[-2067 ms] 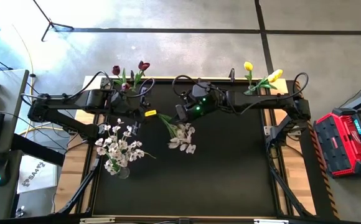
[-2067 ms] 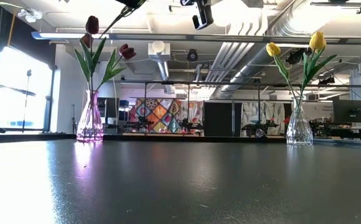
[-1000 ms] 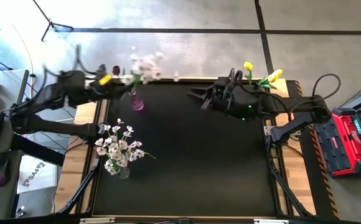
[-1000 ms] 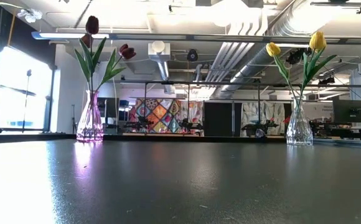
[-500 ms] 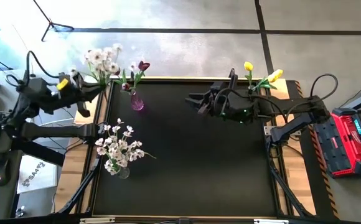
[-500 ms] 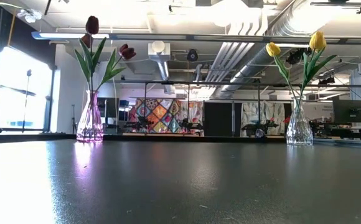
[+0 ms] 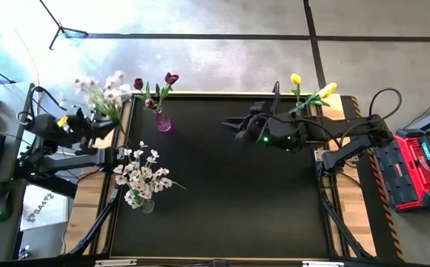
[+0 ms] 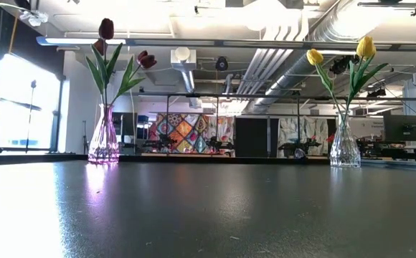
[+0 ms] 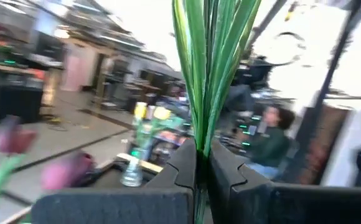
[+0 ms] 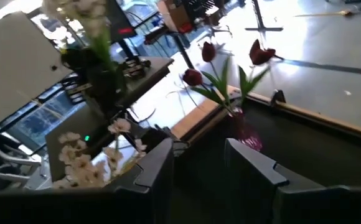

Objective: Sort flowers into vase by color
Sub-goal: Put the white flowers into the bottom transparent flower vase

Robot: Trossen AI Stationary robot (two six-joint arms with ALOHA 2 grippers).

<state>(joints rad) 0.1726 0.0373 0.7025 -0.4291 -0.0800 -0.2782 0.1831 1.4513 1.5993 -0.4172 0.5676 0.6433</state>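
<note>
White blossoms already stand in a vase (image 7: 144,202) at the near left of the table (image 7: 222,215). Left hand (image 7: 95,124), beyond that and off the table's left edge, is clamped tight on the green stem of another white spray (image 7: 100,90), blossoms pointing away from the table; the left wrist view shows the stem (image 9: 206,68) pinched between both fingers. Right hand (image 7: 231,126) hangs over the far middle of the table, fingers parted, holding nothing. At the far edge, maroon tulips (image 7: 154,85) sit in a pink vase (image 7: 162,122) on the left, yellow tulips (image 7: 310,89) in a clear vase (image 8: 345,147) on the right.

Step in hand, as judged: carry this spray to the white bunch. To do it well, bring the stem upright above the vase mouth, lower the stem end in among the standing stems, and let go only once seated. Grip is low on the stem, so the head may sway; move slowly.
</note>
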